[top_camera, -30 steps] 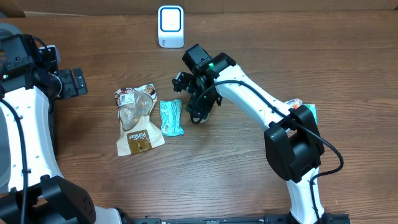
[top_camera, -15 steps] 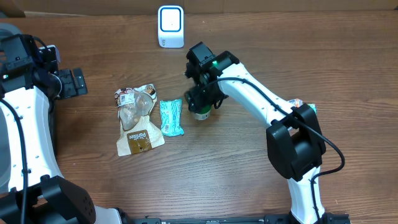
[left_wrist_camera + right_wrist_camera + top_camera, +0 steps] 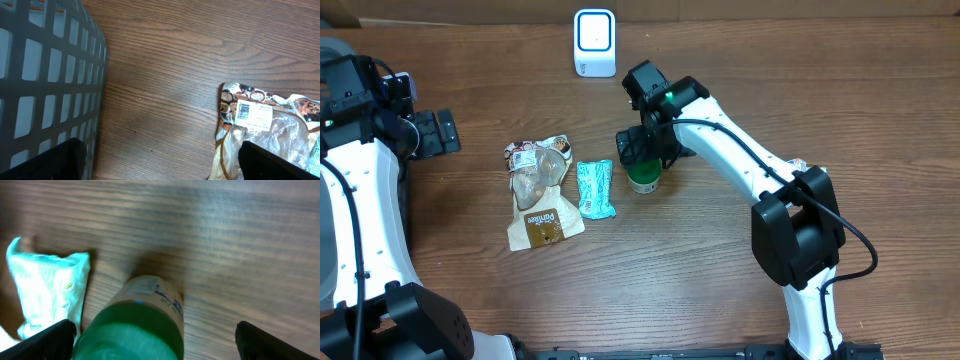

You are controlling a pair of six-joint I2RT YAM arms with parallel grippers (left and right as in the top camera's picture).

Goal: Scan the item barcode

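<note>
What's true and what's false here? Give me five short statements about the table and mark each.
The bottle stands upright. True.
The right jaws grip the bottle. False: they stand open, clear of it.
The teal packet lies between the bag and the bottle. True.
The scanner touches the bag. False: it sits apart, near the far edge.
The left jaws hold the bag. False: they are open and empty.

Wooden table (image 3: 620, 280): white scanner (image 3: 594, 42), brown snack bag (image 3: 538, 192), teal packet (image 3: 596, 189), green-capped bottle (image 3: 643, 182) upright.
</note>
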